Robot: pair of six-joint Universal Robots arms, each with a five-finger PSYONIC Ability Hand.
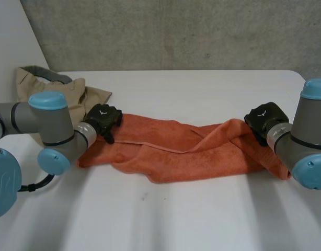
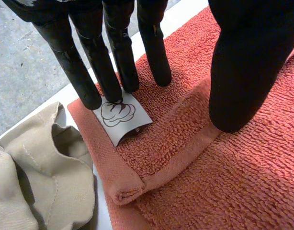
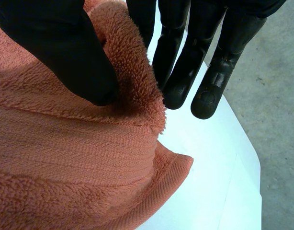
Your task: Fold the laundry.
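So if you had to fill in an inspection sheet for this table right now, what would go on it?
Surface: white table, with laundry on its far half.
Job's things: orange towel, stretched in a rumpled band between the two hands, with a grey label at its left end. A beige garment lies crumpled beside that end.
Clutter: nothing seen.
Hands: left hand is open, with straight fingers on the towel by the label and the thumb on the hem. Right hand pinches the towel's other end between thumb and fingers.
Cables: nothing seen among the laundry.
Surroundings: grey concrete wall behind the table, grey floor beside it.
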